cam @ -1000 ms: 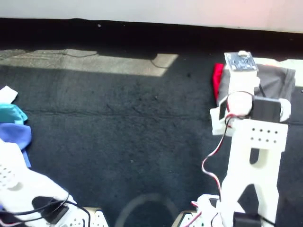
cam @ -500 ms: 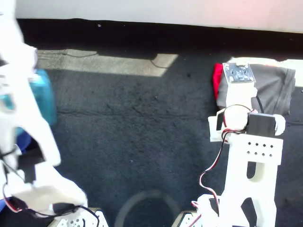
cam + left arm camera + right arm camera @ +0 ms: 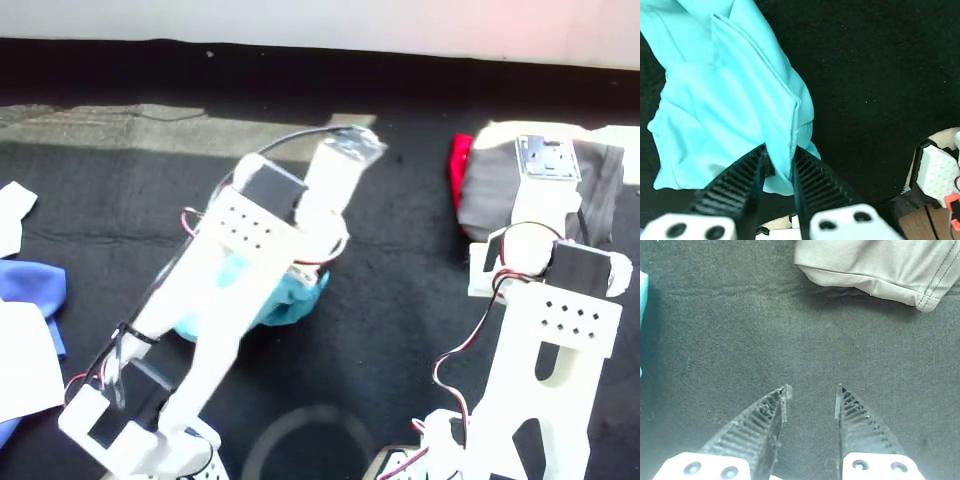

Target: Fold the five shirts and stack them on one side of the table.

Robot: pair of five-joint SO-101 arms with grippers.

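A teal shirt (image 3: 725, 100) hangs bunched from my left gripper (image 3: 779, 167), which is shut on a fold of its fabric. In the high view the left arm (image 3: 240, 260) stretches diagonally over the middle of the dark table, and the teal shirt (image 3: 285, 300) droops beneath it onto the mat. A folded grey shirt (image 3: 500, 185) lies at the far right on top of a red shirt (image 3: 460, 160). My right gripper (image 3: 812, 392) is open above bare mat, just short of the grey shirt (image 3: 880, 265). A blue shirt (image 3: 35, 285) and white cloth (image 3: 25, 365) lie at the left edge.
The table is covered by a dark mat (image 3: 400, 300). A sunlit strip (image 3: 150, 130) crosses its far side. The right arm (image 3: 550, 300) stands upright at the front right. Another white piece (image 3: 12, 210) lies at the far left.
The left arm has swung from the left pile to the table's middle, carrying the teal shirt with it. The right arm has shifted slightly to the right.
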